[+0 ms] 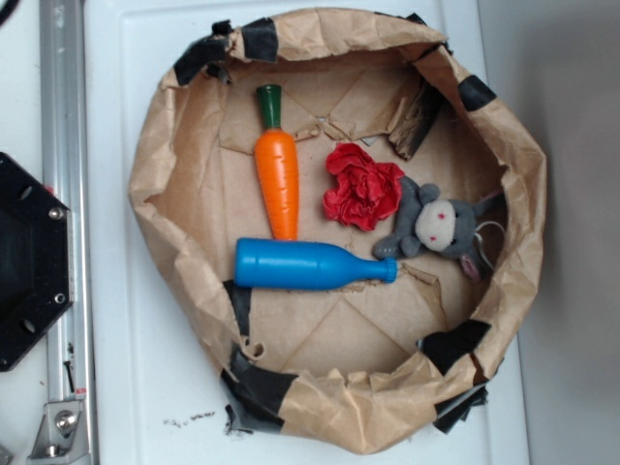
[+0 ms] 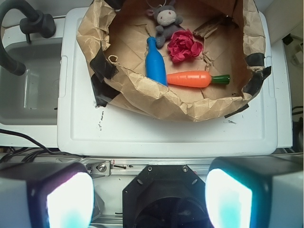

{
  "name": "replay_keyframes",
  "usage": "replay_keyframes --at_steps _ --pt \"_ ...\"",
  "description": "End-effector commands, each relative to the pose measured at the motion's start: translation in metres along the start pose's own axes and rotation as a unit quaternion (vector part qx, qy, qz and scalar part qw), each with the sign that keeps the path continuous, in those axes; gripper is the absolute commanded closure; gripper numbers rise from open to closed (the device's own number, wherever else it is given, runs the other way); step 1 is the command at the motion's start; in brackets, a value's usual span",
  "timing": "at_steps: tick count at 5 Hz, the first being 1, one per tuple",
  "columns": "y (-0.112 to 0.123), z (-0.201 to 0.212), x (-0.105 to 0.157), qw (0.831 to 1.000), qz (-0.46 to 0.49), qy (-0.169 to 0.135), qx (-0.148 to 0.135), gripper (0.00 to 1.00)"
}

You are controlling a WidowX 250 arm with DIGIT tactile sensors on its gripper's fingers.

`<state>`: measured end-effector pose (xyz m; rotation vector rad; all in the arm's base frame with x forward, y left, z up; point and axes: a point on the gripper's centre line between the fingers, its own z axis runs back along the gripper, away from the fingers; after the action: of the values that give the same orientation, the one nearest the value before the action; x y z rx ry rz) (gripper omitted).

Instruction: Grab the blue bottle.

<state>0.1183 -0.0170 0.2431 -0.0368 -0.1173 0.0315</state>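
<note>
Two broad fingers (image 2: 56,194) of the tool (image 2: 149,199) are seen at the bottom corners of the wrist view. Each finger is cased in dark, blocky housing with rounded edges, and each inner pad is rendered as a bright white face tinged with cyan and a faint pink rim, blurred by closeness. Between them a black hexagonal base plate (image 2: 166,192) is shown, with small screws along its upper edge and a dark circular recess below. In the exterior view the same black hexagonal plate (image 1: 29,262) is seen at the left edge, matte, with silver screw heads near its corners.
</note>
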Motion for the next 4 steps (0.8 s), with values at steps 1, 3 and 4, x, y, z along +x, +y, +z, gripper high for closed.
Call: replay_keyframes --at_steps 1,3,4 --pt "0.0 0.0 0.0 1.0 0.0 0.0 0.0 0.0" --pt "0.059 -0.097 0.092 0.997 0.033 -0.057 0.031 0.0" --pt "0.068 -0.129 0.135 0.998 0.026 -0.037 0.031 0.0"
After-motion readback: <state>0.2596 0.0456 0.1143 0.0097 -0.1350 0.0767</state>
